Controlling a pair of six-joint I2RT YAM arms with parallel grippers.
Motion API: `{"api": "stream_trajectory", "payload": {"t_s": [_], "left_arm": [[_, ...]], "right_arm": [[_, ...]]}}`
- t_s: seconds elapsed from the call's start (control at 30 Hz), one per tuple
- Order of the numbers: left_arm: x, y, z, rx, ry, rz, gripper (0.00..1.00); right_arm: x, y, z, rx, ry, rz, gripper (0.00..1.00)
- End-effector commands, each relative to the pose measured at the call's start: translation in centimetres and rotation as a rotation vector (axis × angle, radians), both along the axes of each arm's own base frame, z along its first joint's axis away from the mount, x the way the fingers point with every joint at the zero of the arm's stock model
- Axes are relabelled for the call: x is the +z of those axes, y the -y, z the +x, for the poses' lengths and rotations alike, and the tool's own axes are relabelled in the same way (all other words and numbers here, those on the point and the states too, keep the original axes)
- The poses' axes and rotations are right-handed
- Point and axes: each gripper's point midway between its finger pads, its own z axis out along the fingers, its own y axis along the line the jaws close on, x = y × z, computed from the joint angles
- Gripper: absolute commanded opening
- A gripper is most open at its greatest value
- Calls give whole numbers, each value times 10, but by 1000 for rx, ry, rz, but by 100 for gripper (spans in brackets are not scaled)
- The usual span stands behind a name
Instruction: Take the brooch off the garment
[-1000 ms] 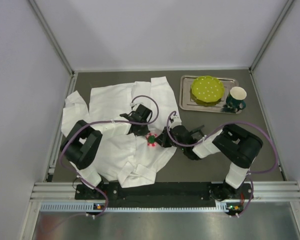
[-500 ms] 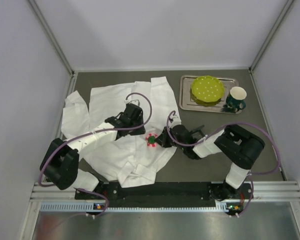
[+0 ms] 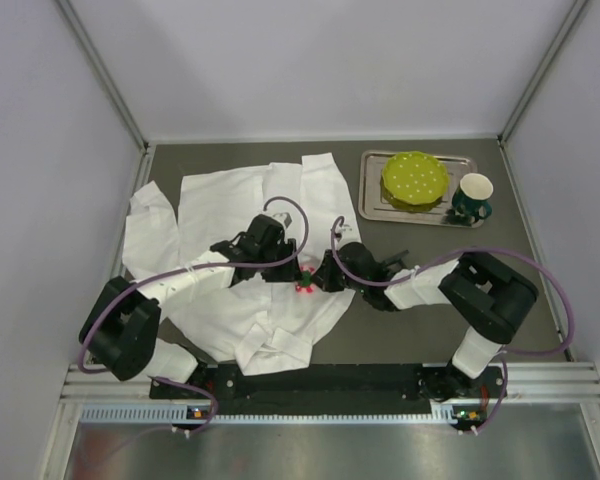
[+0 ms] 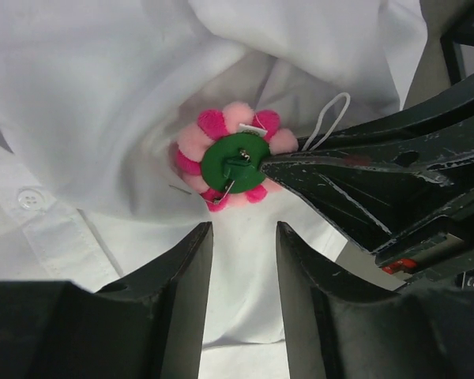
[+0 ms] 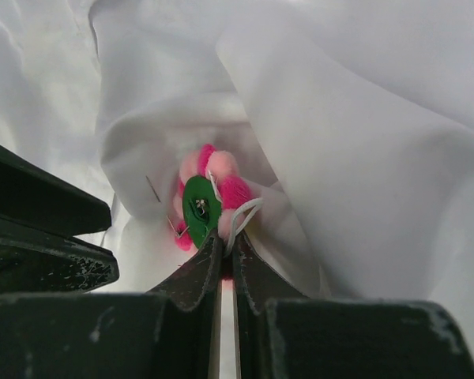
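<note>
Right tool (image 5: 225,246): fingers (image 5: 191,280) pressed almost together, with only a thin slit between them, pinching the near edge of the brooch (image 5: 202,207). A white thread loop lies over the fingertips at the same place. In the overhead view this tool (image 3: 316,277) reaches in from the right, low over the bench (image 3: 430,320).

Left tool (image 4: 238,237): fingers (image 4: 188,268) spread, with nothing between them. It hangs over the cloth just beside the brooch (image 4: 234,162). In the overhead view it (image 3: 290,267) comes in from the left and meets the right tool at the brooch (image 3: 304,286).

Brooch: turned so that its round green back disc and metal pin clasp face both wrist cameras. Pink and red pompom petals ring the disc. It sits in a fold of the garment (image 4: 103,79), near the garment's right edge, with fabric bunched around it.

Garment (image 3: 220,200): white, wrinkled, spread over the left half of the bench. A shirt button (image 4: 26,198) shows on a seamed strip left of the brooch.

Far right of the bench: a metal tray (image 3: 372,205) carries a green dotted plate (image 3: 414,178), and a dark green cup (image 3: 473,195) stands at its right end, well apart from both tools.
</note>
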Motion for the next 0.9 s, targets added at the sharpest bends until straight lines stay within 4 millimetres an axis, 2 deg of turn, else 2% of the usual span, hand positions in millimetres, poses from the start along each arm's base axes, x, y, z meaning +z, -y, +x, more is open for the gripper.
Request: {"api": "stream_trajectory", "payload": {"t_s": [0.0, 0.13, 0.17, 0.23, 0.3, 0.33, 0.4, 0.47, 0.63, 0.87], "left_arm": [[19, 9, 5, -29, 72, -72, 45], [24, 3, 5, 1, 95, -71, 46], [21, 2, 2, 4, 87, -70, 46], [21, 2, -1, 5, 83, -86, 44], [13, 0, -4, 11, 65, -82, 42], [12, 0, -5, 16, 60, -82, 41], [10, 0, -7, 19, 55, -89, 41], [9, 0, -8, 24, 50, -96, 41], [19, -6, -6, 65, 76, -101, 43], [37, -20, -3, 122, 148, -105, 45]], "right_arm": [[32, -8, 7, -6, 49, 45, 4], [33, -5, 7, 0, 54, 11, 2], [31, -3, 6, 2, 44, -13, 2], [40, -5, 10, 13, 74, -36, 0], [34, 1, 7, 31, 58, -114, 0], [41, -3, 8, 45, 65, -128, 0], [35, 3, 4, 60, 69, -218, 0], [41, 1, 4, 67, 94, -249, 0], [41, 10, -3, 62, 119, -351, 0], [48, 21, -11, 52, 146, -394, 0]]}}
